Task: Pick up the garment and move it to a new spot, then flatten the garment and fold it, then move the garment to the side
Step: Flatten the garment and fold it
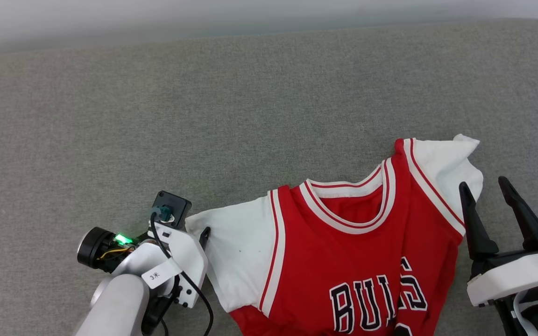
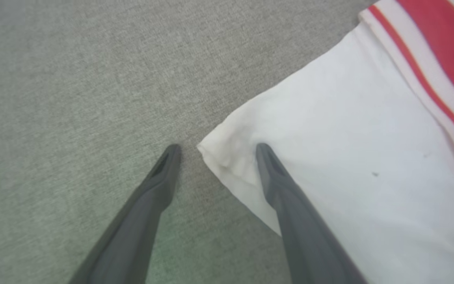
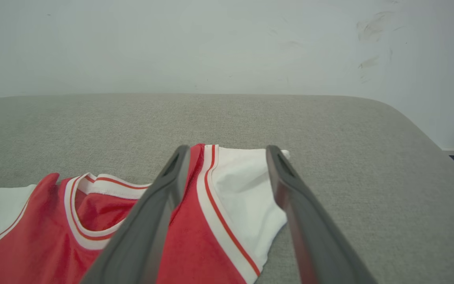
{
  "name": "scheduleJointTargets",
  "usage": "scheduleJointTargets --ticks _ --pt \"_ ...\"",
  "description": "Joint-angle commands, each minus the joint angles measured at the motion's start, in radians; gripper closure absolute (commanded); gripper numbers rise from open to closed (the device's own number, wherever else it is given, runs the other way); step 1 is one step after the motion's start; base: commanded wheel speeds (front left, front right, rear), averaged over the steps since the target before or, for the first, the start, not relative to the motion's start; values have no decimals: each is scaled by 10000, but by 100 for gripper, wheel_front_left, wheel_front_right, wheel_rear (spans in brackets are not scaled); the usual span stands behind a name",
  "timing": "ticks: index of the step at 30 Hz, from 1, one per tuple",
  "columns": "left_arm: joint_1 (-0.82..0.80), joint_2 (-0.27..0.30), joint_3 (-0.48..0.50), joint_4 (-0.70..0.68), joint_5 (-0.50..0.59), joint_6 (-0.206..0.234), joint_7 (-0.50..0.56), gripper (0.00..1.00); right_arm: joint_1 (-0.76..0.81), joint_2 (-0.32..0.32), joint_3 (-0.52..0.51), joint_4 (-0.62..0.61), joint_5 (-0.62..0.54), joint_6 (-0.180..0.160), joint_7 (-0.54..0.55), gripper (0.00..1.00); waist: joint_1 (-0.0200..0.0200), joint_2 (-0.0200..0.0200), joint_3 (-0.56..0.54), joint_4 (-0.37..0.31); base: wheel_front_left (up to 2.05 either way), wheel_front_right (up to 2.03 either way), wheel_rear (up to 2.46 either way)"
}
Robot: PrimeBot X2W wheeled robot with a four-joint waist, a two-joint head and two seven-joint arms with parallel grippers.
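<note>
The garment (image 1: 353, 261) lies front side up on the grey fabric-covered surface (image 1: 203, 116), in the lower centre-right part of the head view, with its collar toward the far edge and its lower portion cut off by the bottom of that view. The black, white-outlined lettering (image 1: 376, 301) is partly visible across the chest. The white sleeve (image 1: 236, 252) on the robot's left lies spread flat. The opposite white sleeve (image 1: 442, 172) is rumpled, and the red shoulder next to it rises in a small peak. The left gripper (image 2: 218, 146) is positioned at the outer corner of the flat sleeve, with its two fingers spread apart. One fingertip (image 2: 264, 152) lies over the white cloth, the other fingertip (image 2: 172, 154) lies over bare grey surface, and the sleeve corner sits between them without being clamped. The right gripper (image 1: 484, 183) stands just beside the rumpled sleeve, fingers parted and pointing away from the robot, with nothing between them. In the right wrist view that sleeve appears in the gap between the fingers, and a pale wall (image 3: 211, 39) stands beyond the surface.
</note>
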Motion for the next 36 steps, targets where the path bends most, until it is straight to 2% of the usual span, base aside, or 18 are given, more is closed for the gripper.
scheduleJointTargets --ticks 1,3,4,6,9,17,21,29,32,36 --pt "-39 124 -94 192 150 88 130 0 -127 69 31 35 -54 -7 -77 0 -1 0 81 -51 0 0 0" --pt "70 244 -181 462 231 69 264 0 -153 91 62 70 -81 -7 -109 0 -1 0 141 -83 0 0 0" --pt "148 277 -221 581 222 42 368 13 -178 101 69 92 -78 -7 -118 0 -1 0 162 -92 0 0 0" --pt "279 285 -300 709 175 19 468 100 -215 95 70 122 -123 -7 -149 0 -1 0 180 -90 0 0 0" --pt "407 261 -307 690 105 38 310 100 -232 74 57 204 -183 -7 -135 0 -1 0 147 -66 0 0 0" --pt "83 329 210 277 52 481 -1149 100 -91 -35 51 480 -253 -7 233 0 -1 0 -305 79 0 0 0" --pt "-79 433 554 22 48 778 -1891 100 57 -82 37 636 -254 -7 759 0 -1 0 -601 193 0 0 0" --pt "313 830 1267 -1026 -110 1286 -2388 100 280 -313 -57 657 -330 -7 2036 0 -1 0 -871 598 0 0 0" --pt "601 937 1454 -1540 -338 1271 -2282 100 190 -491 -229 495 -429 -7 2607 0 -1 0 -834 819 0 0 0" --pt "1063 858 1486 -2480 -1042 947 -1773 100 -286 -925 -363 358 -344 -7 3992 0 -1 0 -624 1094 0 0 0"
